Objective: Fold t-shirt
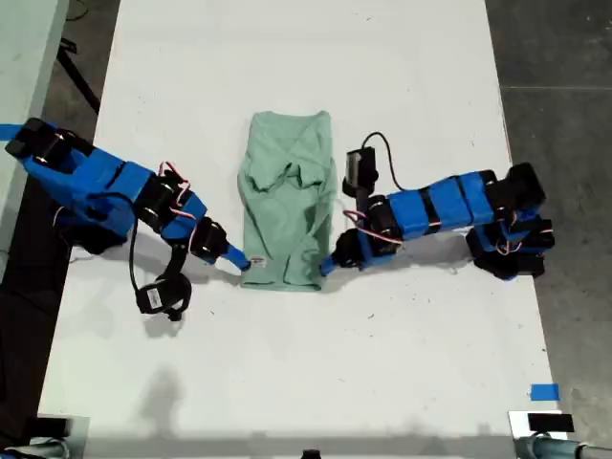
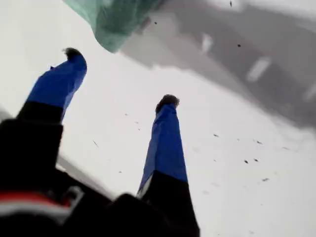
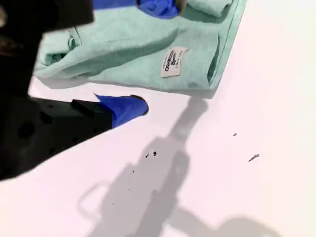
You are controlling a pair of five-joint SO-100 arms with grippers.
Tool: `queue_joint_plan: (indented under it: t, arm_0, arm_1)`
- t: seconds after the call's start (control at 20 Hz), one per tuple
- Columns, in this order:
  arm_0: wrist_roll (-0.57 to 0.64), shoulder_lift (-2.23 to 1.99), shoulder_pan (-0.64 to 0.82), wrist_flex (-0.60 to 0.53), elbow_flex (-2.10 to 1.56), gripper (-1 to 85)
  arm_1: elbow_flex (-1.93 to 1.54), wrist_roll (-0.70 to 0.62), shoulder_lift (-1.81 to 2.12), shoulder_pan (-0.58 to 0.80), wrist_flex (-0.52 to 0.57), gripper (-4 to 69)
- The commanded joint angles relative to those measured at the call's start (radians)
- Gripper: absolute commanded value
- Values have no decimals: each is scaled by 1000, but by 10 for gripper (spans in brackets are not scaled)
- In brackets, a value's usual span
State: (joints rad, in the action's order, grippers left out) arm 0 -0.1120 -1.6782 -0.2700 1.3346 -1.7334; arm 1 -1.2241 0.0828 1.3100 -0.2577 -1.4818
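First tool (image 2: 121, 76) is wide open and has hold of nothing: both blue-taped fingers (image 2: 165, 143) stand well apart over bare worktop (image 2: 237, 187), and only a corner of the t-shirt (image 2: 116, 19) shows beyond the tips, not touching them. In the exterior view you'll find this tool (image 1: 328, 265) on the arm coming in from the exterior view's right, tip just beside the shirt's lower corner on that side

Second tool (image 3: 154, 55) is on the arm from the exterior view's left (image 1: 239, 260), at the opposite lower corner. Its jaws are also apart: one finger (image 3: 123, 108) hovers over the worktop (image 3: 237, 98) just beside the shirt's edge, the other sits above the cloth at the frame edge. The cloth edge is between them, but the gap is far wider than the fabric, so it reads as open and not pinching. Whether the upper finger touches the cloth, I can't tell

T-shirt (image 1: 287, 206) lies mid-worktop (image 1: 306, 363) between the two arms, folded into a narrow strip running away from the near edge in the exterior view. Its upper middle is rumpled and the lower part is flatter. A white label (image 3: 173, 61) shows on the cloth near the second tool's corner; its print is too small to read. It is also just visible in the exterior view (image 1: 256, 261)

A strip of blue tape (image 1: 544, 392) sits on the worktop at the exterior view's lower right, well apart from the shirt
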Motion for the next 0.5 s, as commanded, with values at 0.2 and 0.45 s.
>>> queue_joint_plan:
  t: [0.2,0.45]
  arm_0:
    - [9,224,48,-60,123,325]
    - [23,416,67,-133,170,332]
  arm_1:
    - [175,-8,-172,44,95,346]
    - [262,-34,-337,61,147,343]
